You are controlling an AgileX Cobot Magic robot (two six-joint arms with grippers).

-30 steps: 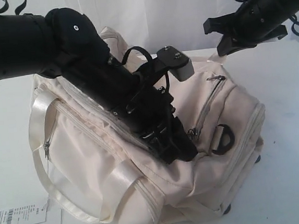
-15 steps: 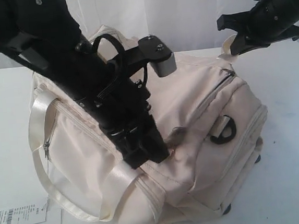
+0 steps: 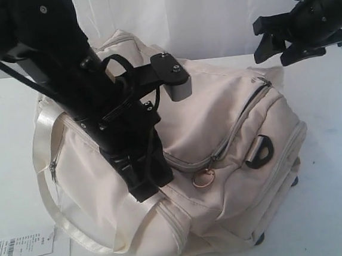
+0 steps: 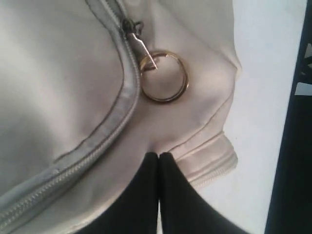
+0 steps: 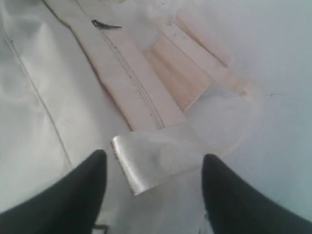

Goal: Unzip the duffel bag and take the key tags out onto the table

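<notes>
Bag (image 3: 231, 129) lies on the table (image 3: 332, 150) in the exterior view, with the left gripper (image 3: 147, 189) low against it and the right gripper (image 3: 271, 44) raised over its far end. In the left wrist view the jaws are pressed together at the fabric, near the zipper ring (image 4: 164, 77). In the right wrist view the jaws are spread, and the ribbon handle (image 5: 156, 163) shows between them.

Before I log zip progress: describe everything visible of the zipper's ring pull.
The ring pull is a thin, gold-coloured metal loop hanging from a small silvery tab on the dark slider. It lies flat on the cream duffel bag beside the grey zipper tape. The shut left end effector sits apart from it.
</notes>
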